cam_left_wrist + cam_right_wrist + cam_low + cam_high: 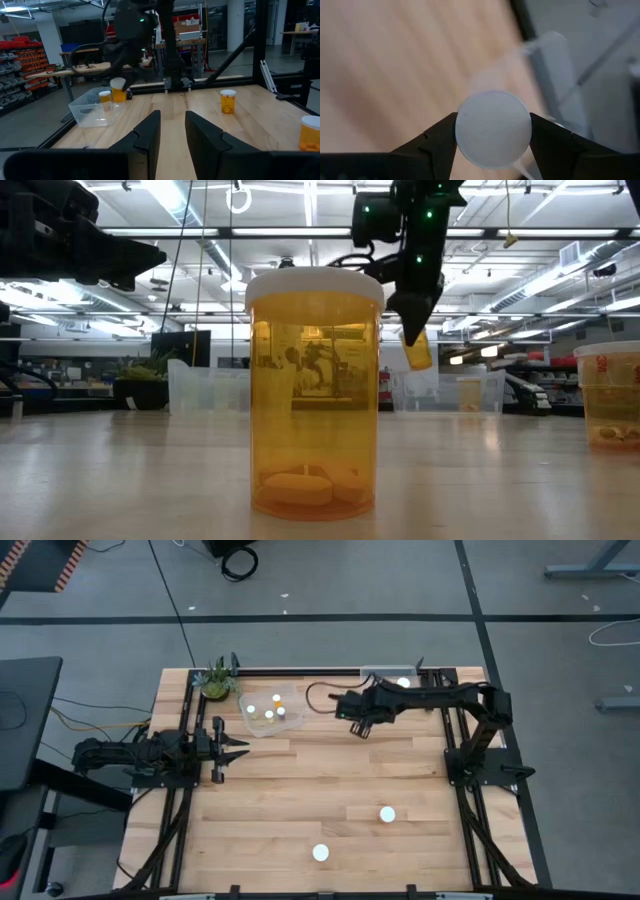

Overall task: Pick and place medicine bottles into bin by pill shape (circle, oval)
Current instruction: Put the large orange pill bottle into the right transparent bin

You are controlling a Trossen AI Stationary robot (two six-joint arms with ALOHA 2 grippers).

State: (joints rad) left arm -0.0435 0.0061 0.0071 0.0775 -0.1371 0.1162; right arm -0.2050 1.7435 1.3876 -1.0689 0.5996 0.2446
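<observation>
My left tool waits at the bench's left edge, fingers slightly apart, holding nothing. Just beyond it, the clear bin already holds about four bottles. My right tool, raised well to the right of that bin, is clamped on a bottle by its cap. Two bottles stand on the near bench, unsorted.
</observation>
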